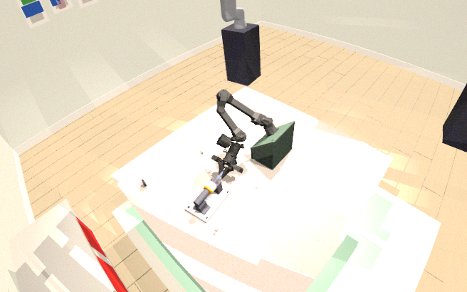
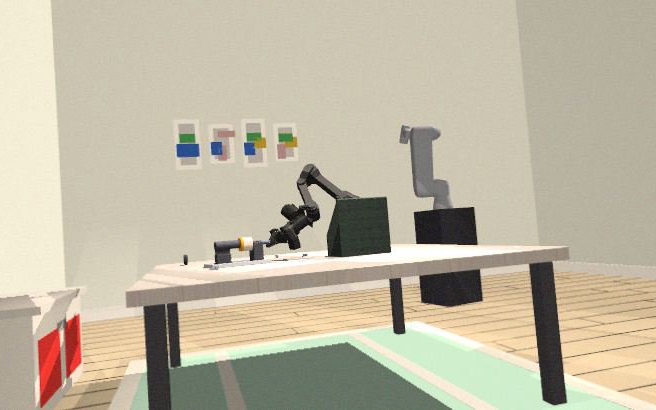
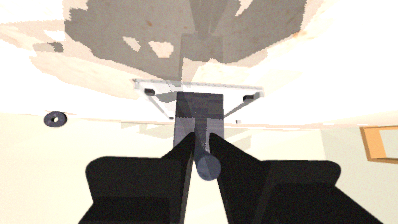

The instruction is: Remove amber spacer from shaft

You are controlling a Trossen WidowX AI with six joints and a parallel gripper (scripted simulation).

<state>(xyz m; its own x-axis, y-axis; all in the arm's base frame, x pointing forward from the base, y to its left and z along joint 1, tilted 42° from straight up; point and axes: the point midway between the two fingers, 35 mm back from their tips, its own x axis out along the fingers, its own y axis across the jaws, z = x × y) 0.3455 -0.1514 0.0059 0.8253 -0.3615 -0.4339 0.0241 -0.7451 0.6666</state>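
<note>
Pincer (image 1: 223, 173) (image 2: 270, 242) (image 3: 201, 137) pinches shaft (image 1: 219, 176) (image 2: 265, 242) (image 3: 208, 167) at free end. Top view: amber spacer (image 1: 208, 189) (image 2: 242, 243) in line, toward seven o'clock from pincer, against housing block (image 1: 201, 197) (image 2: 226, 244); not dropped. Step judged: withdrawal. Next move requires short, straight pull toward one o'clock, halting once amber spacer falls, white spacer (image 1: 211, 185) (image 2: 248, 243) retained.
</note>
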